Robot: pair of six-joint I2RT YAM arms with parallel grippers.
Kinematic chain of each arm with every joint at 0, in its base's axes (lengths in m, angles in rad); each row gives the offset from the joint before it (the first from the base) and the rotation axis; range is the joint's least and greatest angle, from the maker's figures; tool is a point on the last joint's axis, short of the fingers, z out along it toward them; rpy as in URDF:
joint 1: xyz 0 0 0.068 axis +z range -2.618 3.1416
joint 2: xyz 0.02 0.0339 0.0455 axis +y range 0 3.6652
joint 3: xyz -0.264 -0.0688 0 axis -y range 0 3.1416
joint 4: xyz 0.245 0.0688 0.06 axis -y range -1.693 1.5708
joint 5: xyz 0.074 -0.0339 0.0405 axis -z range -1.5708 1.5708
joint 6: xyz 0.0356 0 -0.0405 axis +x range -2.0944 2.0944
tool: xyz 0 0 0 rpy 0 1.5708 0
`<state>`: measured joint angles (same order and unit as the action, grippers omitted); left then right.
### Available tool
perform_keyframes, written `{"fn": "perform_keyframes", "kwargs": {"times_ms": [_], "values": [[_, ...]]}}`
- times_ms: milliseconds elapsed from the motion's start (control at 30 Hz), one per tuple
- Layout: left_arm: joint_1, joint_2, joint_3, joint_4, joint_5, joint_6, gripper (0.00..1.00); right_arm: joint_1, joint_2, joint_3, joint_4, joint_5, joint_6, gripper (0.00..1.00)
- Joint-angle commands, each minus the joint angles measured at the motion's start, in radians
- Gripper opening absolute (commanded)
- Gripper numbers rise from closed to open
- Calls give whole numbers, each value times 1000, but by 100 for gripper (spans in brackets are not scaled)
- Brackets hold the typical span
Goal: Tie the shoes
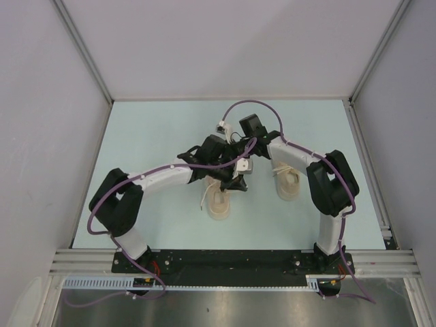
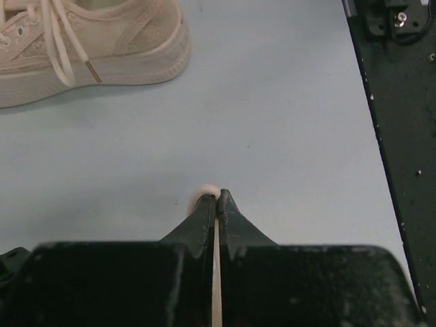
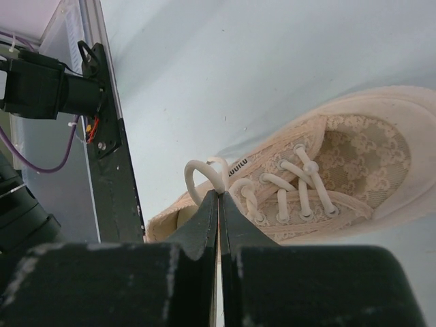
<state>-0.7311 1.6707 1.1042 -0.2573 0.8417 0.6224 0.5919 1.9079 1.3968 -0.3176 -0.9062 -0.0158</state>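
Observation:
Two beige shoes stand on the pale blue table, the left shoe (image 1: 219, 203) and the right shoe (image 1: 287, 184). Both arms reach in over the left shoe and hide its upper part. My left gripper (image 2: 218, 194) is shut on a piece of off-white lace (image 2: 203, 193) that bulges out at its tips. In that view a shoe (image 2: 102, 48) lies at the top left, with a loose lace end (image 2: 68, 58) hanging over its side. My right gripper (image 3: 219, 193) is shut on a lace loop (image 3: 197, 170) standing up above the laced shoe (image 3: 340, 163).
The black strip along the table's front edge (image 2: 398, 136) crosses the right side of the left wrist view. A black arm link (image 3: 112, 157) and purple cable (image 3: 41, 163) stand at the left of the right wrist view. Grey walls enclose the table (image 1: 150, 136) on three sides.

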Motion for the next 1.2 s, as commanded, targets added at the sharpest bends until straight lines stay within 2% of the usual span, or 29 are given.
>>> {"fn": "perform_keyframes", "kwargs": {"times_ms": [0,167,300,333,367,467,533,600,700,833,867,967,1067,1167], "values": [[-19,23,-33,251,-6,-180,0,2,17,16,28,-43,10,0],[-27,38,-101,332,-75,-188,0,5,22,16,31,-51,11,0],[-39,26,-159,331,-96,-155,1,8,26,16,18,-54,8,0],[-42,-11,-176,331,-96,-141,3,9,28,16,18,-54,7,0],[-45,-29,-193,329,-96,-116,15,11,26,15,15,-56,5,0],[-47,-154,-254,340,-93,-148,34,16,29,16,9,-56,-1,0],[-47,-210,-248,319,-104,-275,43,19,29,16,6,-53,-12,0],[-47,-304,-210,232,-89,-328,44,23,26,16,3,-51,-18,0],[-30,-472,-257,217,-96,-403,45,29,25,16,6,-49,-23,0],[111,-607,-380,205,-79,-495,43,34,23,16,15,-49,-18,0],[195,-618,-400,196,-75,-500,43,36,22,18,17,-48,-18,0],[338,-606,-448,202,-69,-529,45,37,23,16,20,-48,-13,0],[406,-553,-474,252,-30,-595,48,42,22,16,28,-48,-7,0],[410,-519,-515,378,-3,-670,50,46,19,18,43,-40,4,0]]}}
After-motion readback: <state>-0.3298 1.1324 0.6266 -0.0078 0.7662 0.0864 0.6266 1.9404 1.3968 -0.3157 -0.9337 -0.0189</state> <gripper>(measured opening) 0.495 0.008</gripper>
